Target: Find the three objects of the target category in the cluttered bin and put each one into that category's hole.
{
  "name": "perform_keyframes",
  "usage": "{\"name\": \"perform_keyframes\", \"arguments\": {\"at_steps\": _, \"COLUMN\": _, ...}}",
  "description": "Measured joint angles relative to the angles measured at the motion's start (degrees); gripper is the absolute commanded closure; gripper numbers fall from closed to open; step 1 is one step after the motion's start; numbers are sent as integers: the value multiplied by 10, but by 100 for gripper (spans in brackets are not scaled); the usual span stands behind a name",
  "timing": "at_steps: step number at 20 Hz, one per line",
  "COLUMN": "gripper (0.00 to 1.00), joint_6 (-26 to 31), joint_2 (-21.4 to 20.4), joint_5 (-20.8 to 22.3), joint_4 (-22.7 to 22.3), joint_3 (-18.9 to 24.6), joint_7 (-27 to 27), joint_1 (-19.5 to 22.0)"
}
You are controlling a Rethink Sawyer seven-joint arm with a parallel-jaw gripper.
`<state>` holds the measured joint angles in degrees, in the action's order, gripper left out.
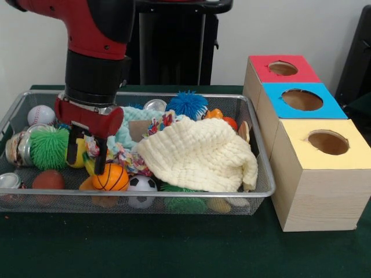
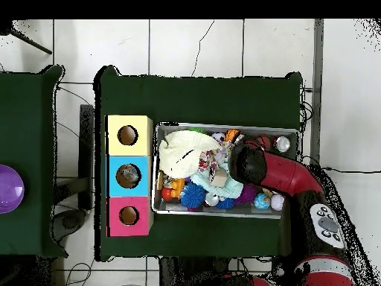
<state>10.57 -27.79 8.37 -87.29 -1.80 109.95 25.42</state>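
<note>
My hand (image 1: pixel 86 155) hangs in the bin's (image 1: pixel 264 191) left part, two black fingers (image 1: pixel 73 149) down and spread apart among the toys, gripping nothing I can make out. Right fingertip sits just above the orange basketball (image 1: pixel 111 177). Balls I count in the front view: one basketball, one soccer ball (image 1: pixel 141 184), one baseball (image 1: pixel 41 114), one brown ball (image 1: pixel 48 180). Spiky balls: two green (image 1: pixel 48 147), one blue (image 1: pixel 187 103). One cream cloth (image 1: pixel 200 153) covers the bin's middle and right. Three boxes beside the bin on the worktop (image 1: pixel 145 246), one hole each: red (image 1: pixel 283 69), blue (image 1: pixel 302 100), yellow (image 1: pixel 328 142). Overhead, my arm (image 2: pixel 279 173) hides the hand; only there a purple bowl (image 2: pixel 10 188) shows at the edge.
</note>
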Motion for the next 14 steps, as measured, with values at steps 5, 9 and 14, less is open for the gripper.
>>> {"name": "perform_keyframes", "arguments": {"at_steps": 5, "gripper": 0, "joint_6": -15, "joint_2": -3, "joint_5": 0, "joint_4": -16, "joint_3": 34, "joint_7": 0, "joint_1": 16}}
{"name": "perform_keyframes", "arguments": {"at_steps": 9, "gripper": 0, "joint_6": -11, "joint_2": -3, "joint_5": 0, "joint_4": -23, "joint_3": 63, "joint_7": 0, "joint_1": 21}}
{"name": "perform_keyframes", "arguments": {"at_steps": 14, "gripper": 0, "joint_6": 11, "joint_2": -6, "joint_5": 0, "joint_4": -23, "joint_3": 81, "joint_7": 0, "joint_1": 29}}
